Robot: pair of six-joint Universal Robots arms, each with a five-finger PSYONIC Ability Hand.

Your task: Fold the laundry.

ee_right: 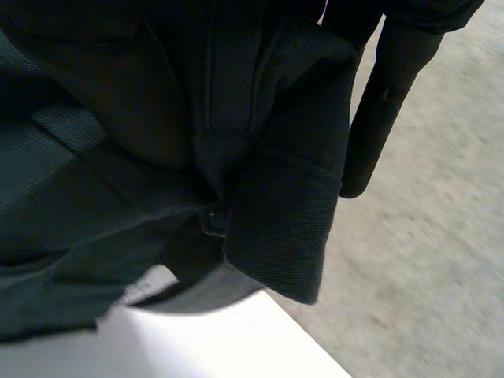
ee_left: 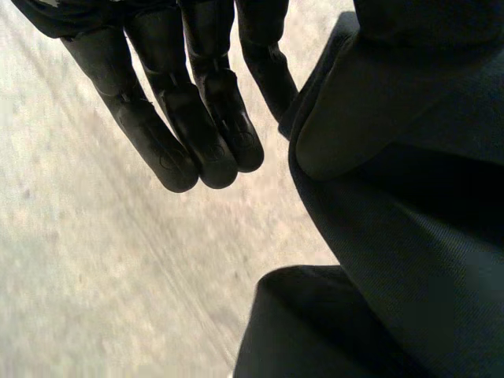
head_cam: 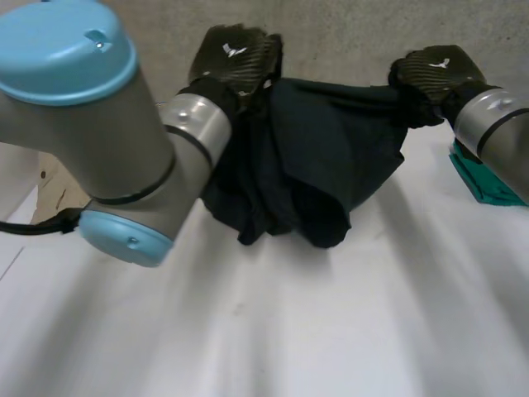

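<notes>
The dark garment (head_cam: 318, 157) hangs above the bench (head_cam: 331, 331), stretched between both hands. It looks soft, light and limp, best held at its hemmed corners. The left hand (head_cam: 235, 56) pinches one upper edge at its thumb, its other fingers (ee_left: 181, 142) straight and free. The right hand (head_cam: 430, 74) bunches the opposite edge, with one finger straight beside the hem.

Item: dark garment (head_cam: 322, 157), twill weave, stitched hem.
Hold: top edge strung between left hand (head_cam: 235, 54) and right hand (head_cam: 434, 74), one end pinched in each.
Pose: the rest hangs below them in bunched folds.
Other laundry: teal cloth (head_cam: 479, 178), below the right hand's wrist.
</notes>
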